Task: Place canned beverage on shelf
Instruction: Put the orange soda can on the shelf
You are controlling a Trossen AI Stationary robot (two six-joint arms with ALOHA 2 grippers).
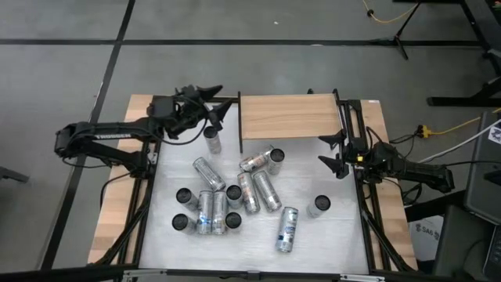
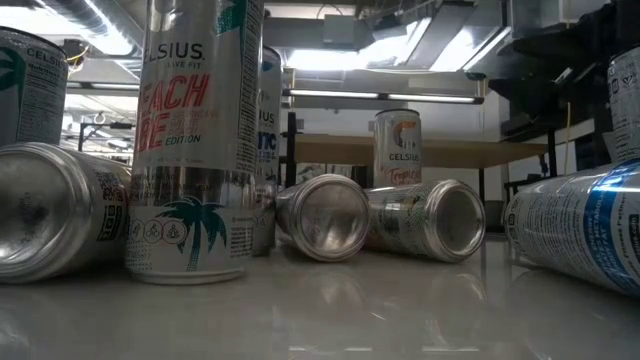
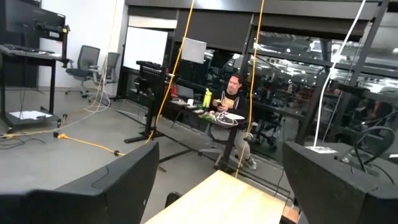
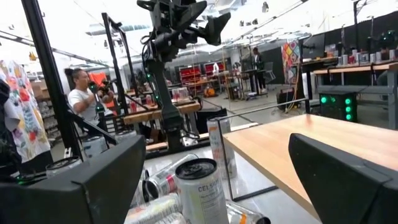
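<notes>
White table [image 1: 329, 235] full of cans [image 1: 258, 192], shelf [image 1: 288, 116] bare. Left gripper [image 1: 213, 102], right gripper [image 1: 333, 150] both spread, empty. Next: grab upright can [image 1: 212, 139].

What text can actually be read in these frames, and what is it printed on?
"CELSIUS", partly cut off: tall upright can nearest the low camera.
"EDITION": same can, below large red letters cropped at the edge.
"CELSIUS": upright can with orange print standing farther back.
"CELS": upright can in the right wrist view.
Fine print on the lying cans is too small to read.
The shelf carries no text.
</notes>
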